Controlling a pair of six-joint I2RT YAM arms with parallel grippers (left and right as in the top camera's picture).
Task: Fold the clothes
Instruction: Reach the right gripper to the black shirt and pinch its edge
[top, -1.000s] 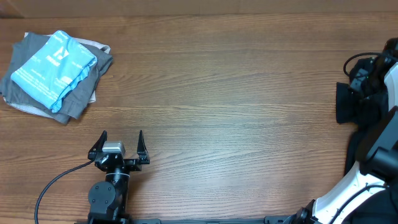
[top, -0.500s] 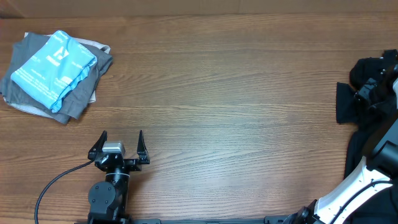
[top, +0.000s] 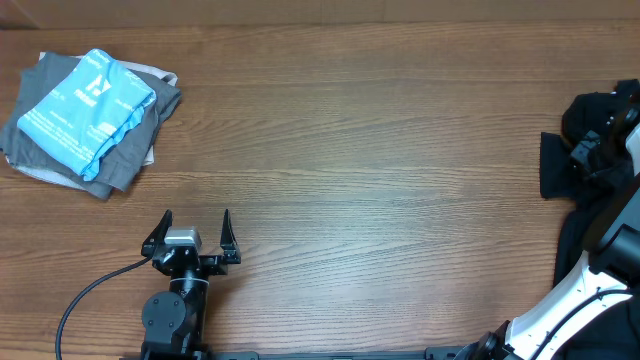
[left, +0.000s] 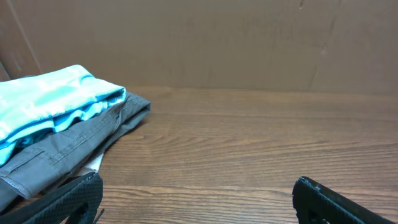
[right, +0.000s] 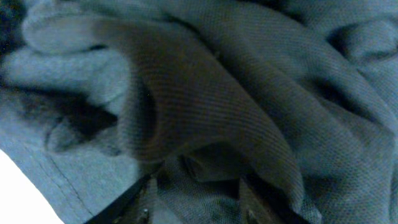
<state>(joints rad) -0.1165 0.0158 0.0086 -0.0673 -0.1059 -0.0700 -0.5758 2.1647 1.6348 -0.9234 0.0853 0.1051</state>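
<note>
At the right edge of the brown wood-grain table (top: 380, 150), crumpled black cotton clothes (top: 553, 168) lie w/ the right gripper (right: 196, 205) sunk in them; can't tell if it's clamped. Left gripper (top: 190, 232) at the front edge, jaws wide apart, empty. Folded light-blue garment (top: 88, 108) atop a grey one (top: 130, 160), far-left corner.

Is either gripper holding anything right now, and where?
Left gripper is open, empty. Right gripper sits in dark fabric; whether it grips cannot be told.
</note>
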